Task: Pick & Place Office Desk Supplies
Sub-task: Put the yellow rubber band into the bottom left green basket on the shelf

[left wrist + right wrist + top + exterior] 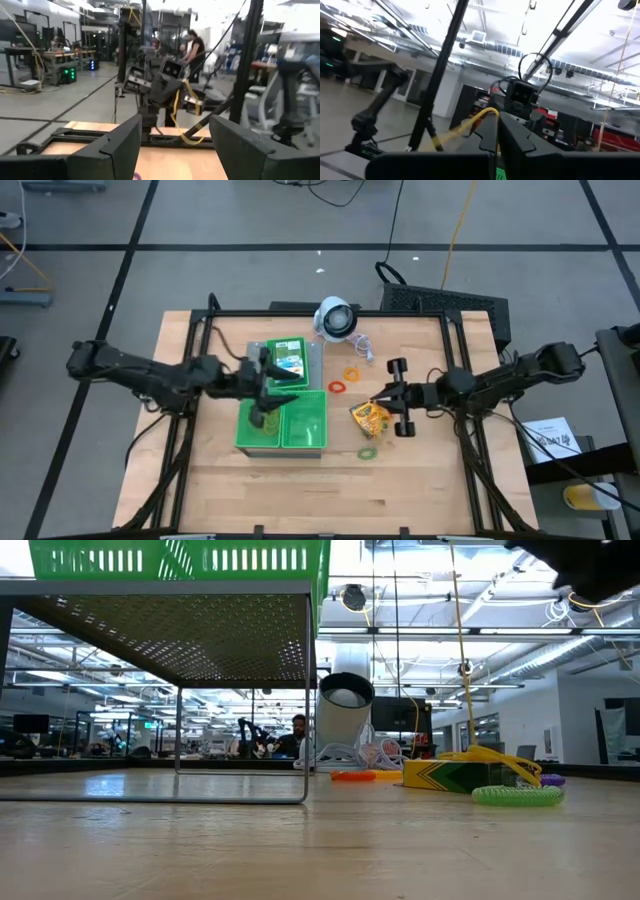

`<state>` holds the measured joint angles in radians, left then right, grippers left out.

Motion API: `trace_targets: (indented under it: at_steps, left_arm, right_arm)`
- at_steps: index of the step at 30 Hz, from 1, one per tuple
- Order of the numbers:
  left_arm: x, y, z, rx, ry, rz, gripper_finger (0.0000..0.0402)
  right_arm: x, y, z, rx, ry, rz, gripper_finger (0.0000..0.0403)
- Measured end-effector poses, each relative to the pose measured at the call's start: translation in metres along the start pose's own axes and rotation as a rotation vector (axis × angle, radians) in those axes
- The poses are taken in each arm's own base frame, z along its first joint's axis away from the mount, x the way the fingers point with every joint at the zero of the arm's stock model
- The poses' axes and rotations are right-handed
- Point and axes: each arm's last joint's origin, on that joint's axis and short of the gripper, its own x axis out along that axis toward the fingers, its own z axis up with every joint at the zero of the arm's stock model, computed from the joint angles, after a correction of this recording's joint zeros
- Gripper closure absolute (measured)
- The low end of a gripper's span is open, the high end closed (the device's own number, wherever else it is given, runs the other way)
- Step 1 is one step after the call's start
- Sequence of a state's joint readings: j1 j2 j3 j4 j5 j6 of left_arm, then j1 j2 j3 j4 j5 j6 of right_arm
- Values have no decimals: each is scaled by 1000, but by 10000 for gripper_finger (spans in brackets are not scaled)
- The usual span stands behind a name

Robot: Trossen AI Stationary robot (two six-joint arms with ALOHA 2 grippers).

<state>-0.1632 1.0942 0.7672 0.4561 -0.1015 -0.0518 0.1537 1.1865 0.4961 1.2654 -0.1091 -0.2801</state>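
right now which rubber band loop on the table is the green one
The green loop, nearest the table's front edge, below the crayon box; the red and orange loops lie farther back.

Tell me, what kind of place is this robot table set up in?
Most likely a robotics lab or workshop in a large industrial hall: exposed ceiling ducts, long workbenches with equipment behind, and a wooden table with two dark robot arms.

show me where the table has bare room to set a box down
Bare wood runs along the near edge of the table, below the green trays. It is crowded between the trays and the right gripper: crayon box, rubber bands, white device.
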Motion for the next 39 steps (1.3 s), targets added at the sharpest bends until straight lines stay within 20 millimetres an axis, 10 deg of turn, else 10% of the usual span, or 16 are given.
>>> trace_targets:
  at_steps: [17,39]
  left_arm:
    - [103,-13,-21,38,113,-94,158]
    - [128,-13,-21,19,101,-160,158]
  right_arm:
    - [44,-11,1,-70,-29,45,403]
    - [44,-11,-2,-122,-1,49,403]
